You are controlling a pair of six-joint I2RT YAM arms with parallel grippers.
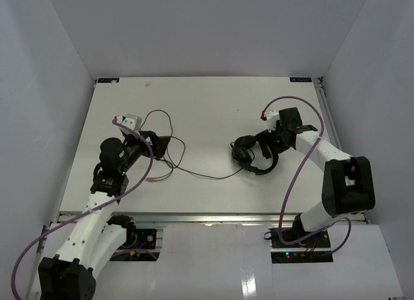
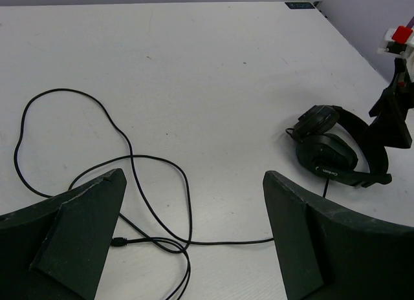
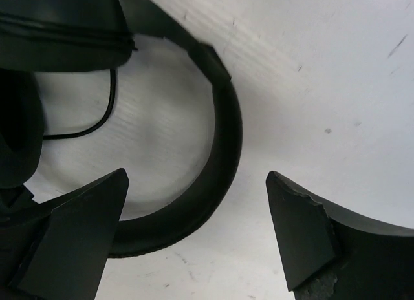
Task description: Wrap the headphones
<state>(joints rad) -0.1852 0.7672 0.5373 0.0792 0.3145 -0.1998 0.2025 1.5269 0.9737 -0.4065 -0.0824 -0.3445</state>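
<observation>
The black headphones (image 1: pixel 251 155) lie on the white table right of centre, earcups to the left and headband curving right. My right gripper (image 1: pixel 273 142) hovers just over the headband (image 3: pixel 223 145), open, with the band passing under its left finger and nothing pinched. In the left wrist view the headphones (image 2: pixel 331 152) sit at the far right. Their thin cable (image 1: pixel 200 174) runs left across the table into loose loops (image 2: pixel 132 174). My left gripper (image 1: pixel 152 145) stands open over those loops, fingers wide and empty. A small plug end (image 2: pixel 118 242) lies by its left finger.
Thick purple arm cables (image 1: pixel 294 183) (image 1: pixel 139 177) arc beside the right arm and along the left arm. The right arm's wrist (image 2: pixel 392 112) rises behind the headphones. White walls close the table on three sides; a metal rail (image 1: pixel 213 216) marks the near edge.
</observation>
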